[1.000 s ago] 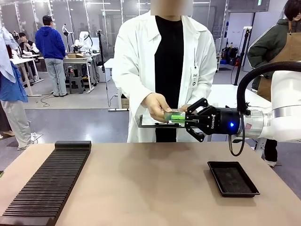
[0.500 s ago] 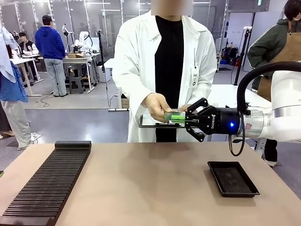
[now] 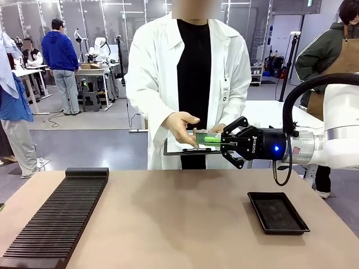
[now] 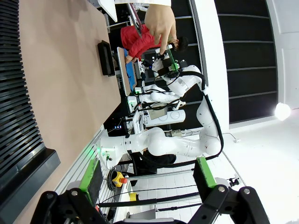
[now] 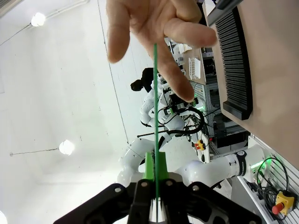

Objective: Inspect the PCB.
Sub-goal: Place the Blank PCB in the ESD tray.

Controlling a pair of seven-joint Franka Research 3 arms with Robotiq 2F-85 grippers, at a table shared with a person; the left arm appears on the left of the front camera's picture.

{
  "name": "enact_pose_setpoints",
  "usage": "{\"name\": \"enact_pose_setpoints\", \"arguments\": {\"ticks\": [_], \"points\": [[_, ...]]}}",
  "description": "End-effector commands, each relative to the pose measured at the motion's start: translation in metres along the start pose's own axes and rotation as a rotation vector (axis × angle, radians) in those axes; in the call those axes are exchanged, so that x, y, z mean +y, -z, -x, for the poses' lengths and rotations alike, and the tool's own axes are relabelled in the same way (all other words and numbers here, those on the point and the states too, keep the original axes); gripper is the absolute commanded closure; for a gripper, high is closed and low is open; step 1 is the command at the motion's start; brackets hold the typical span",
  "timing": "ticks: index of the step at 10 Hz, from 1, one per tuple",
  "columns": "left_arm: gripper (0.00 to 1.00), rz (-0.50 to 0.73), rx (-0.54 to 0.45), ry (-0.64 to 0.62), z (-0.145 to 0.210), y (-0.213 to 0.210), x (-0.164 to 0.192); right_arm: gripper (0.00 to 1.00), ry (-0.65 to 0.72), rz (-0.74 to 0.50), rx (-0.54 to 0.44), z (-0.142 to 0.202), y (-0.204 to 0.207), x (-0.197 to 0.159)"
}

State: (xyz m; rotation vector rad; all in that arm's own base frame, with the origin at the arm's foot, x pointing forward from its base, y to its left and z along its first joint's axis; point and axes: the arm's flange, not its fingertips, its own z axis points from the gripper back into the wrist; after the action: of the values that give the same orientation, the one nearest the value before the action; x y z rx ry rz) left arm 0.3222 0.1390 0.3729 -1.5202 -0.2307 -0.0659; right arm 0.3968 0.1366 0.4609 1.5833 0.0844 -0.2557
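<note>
PCB [image 3: 208, 138] is held level in mid-air above the far edge of the table [image 3: 168, 218], in front of the person in the white coat [image 3: 157, 73]. From the right wrist it is seen edge-on as a thin green line [image 5: 155, 116].

Slatted black rack [image 3: 56, 218] is laid on the table's left side; the shallow black tray [image 3: 277, 213] is set on the right, well apart from it.

Right gripper [image 3: 224, 142] is clamped shut on the board's near end. The far end is met by the person's hand [image 3: 182, 128], fingers spread; a clipboard [image 3: 182, 150] is held just under the board.

Left gripper [image 4: 147, 175] is spread wide with nothing between the green pads [image 4: 90, 173], hanging beside the rack.
</note>
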Motion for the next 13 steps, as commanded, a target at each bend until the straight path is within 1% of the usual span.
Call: {"name": "enact_pose_setpoints", "arguments": {"ticks": [1,11,12,13], "points": [[0.0,-0.007,0.008,-0.009,0.002,-0.001,-0.005,1.0,0.003,-0.015,-0.004,0.0,0.001,0.001],[0.0,-0.007,0.008,-0.009,0.002,-0.001,-0.005,1.0,0.003,-0.015,-0.004,0.0,0.001,0.001],[0.0,-0.007,0.008,-0.009,0.002,-0.001,-0.005,0.97,0.0,0.0,0.0,0.0,0.0,0.0],[0.0,-0.007,0.008,-0.009,0.002,-0.001,-0.005,0.97,-0.063,0.052,0.019,0.003,-0.011,0.003]]}}
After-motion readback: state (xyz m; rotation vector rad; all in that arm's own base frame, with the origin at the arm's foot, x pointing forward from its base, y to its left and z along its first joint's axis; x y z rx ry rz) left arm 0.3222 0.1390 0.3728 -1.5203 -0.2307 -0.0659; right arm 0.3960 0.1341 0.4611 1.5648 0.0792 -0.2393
